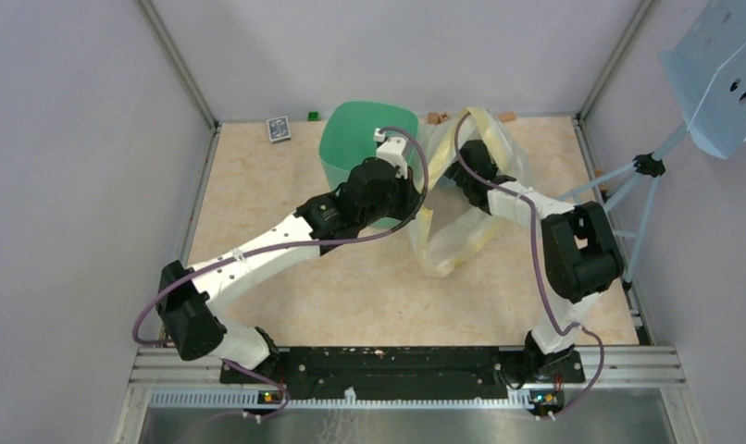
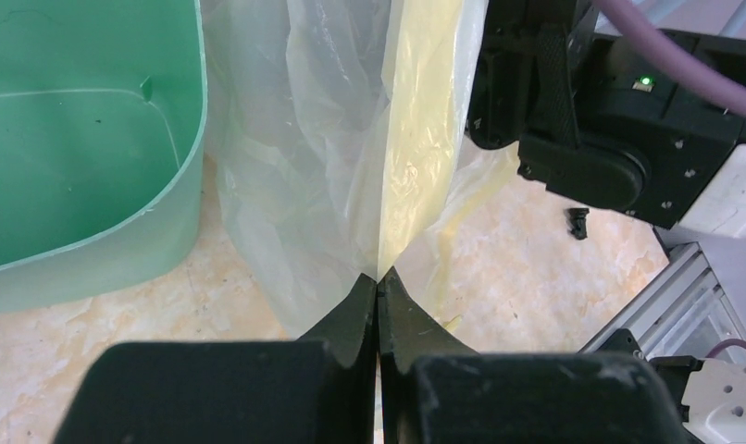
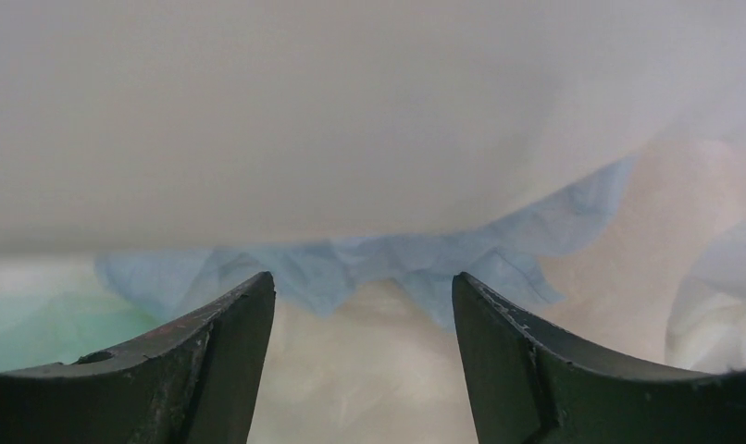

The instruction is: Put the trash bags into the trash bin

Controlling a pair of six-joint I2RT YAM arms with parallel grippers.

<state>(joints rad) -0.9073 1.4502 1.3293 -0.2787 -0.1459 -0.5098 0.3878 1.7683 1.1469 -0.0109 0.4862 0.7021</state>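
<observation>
- From above, the mint-green trash bin (image 1: 346,139) stands at the far side of the worktop (image 1: 351,296). The big cream-yellow bag (image 1: 453,245) lies just beside it on the right.
- The left arm (image 1: 286,240) reaches to where the bin and the big bag meet. The right arm (image 1: 522,199) goes into the big bag's mouth, so its tip is hidden.
- Only a small bit of the pale blue trash bag (image 3: 397,264) shows from up here.
- In the left wrist view, the left jaws are pressed tight together. They pinch a fold of the cream-yellow bag, which stands up in front of them like a curtain.
- The trash bin sits to the left in this view, with nothing inside the part that shows.
- In the right wrist view, the right jaws are wide open and hold nothing.
- The pale blue trash bag is straight ahead of them, a little past the tips. It is crumpled, and its long side runs left to right across the gap.
- Pale film fills the top of this view. A green patch low on the left is likely the bin, seen through plastic.
- I think the right arm is much nearer the blue bag, so it should push forward and pinch. The bag must then go left to the bin.
</observation>
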